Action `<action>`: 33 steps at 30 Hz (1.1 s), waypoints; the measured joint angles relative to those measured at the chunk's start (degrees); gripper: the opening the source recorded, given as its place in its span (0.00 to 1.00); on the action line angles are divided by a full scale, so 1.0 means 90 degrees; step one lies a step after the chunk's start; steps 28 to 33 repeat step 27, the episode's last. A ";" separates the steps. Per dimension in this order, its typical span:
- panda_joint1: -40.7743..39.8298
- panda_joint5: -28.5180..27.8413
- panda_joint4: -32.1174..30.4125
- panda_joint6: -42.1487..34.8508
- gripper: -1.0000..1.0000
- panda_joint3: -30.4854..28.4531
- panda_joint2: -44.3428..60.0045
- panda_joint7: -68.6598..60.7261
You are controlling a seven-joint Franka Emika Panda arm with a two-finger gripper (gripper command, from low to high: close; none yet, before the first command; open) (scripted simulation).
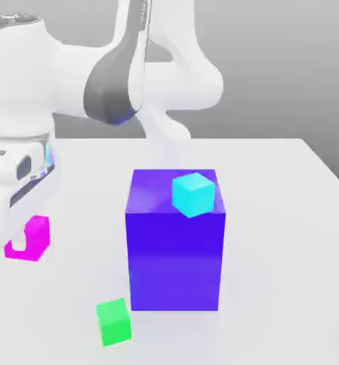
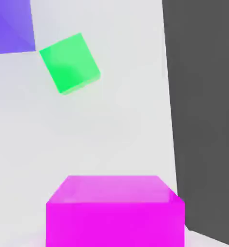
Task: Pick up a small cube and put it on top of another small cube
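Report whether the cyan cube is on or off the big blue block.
On: the cyan cube sits on the top face of the blue block.

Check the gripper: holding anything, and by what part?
Pink cube, by its sides: gripper shut on it, one fingertip visible against a side face; the opposite contact is hidden.

The magenta cube (image 2: 115, 224) sits nearest the camera. Beyond it on the pale surface (image 2: 111, 135) lies the bright green cube (image 2: 70, 63), turned at an angle to it. Just beside the green cube is a corner of the blue-violet block (image 2: 11, 26).
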 joint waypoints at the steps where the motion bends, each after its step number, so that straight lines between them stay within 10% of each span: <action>1: 0.0049 -0.0003 -0.0039 -0.0005 0.00 -0.0006 -0.0038 -0.0324; 23: 0.0763 0.1995 -0.0716 0.1757 0.00 0.0604 0.1860 -0.6647; 24: 0.0705 0.2119 -0.0706 0.1864 1.00 0.0692 0.1993 -0.6740; 33: 0.0703 0.2119 -0.0706 0.1864 1.00 0.0692 0.1993 -0.6740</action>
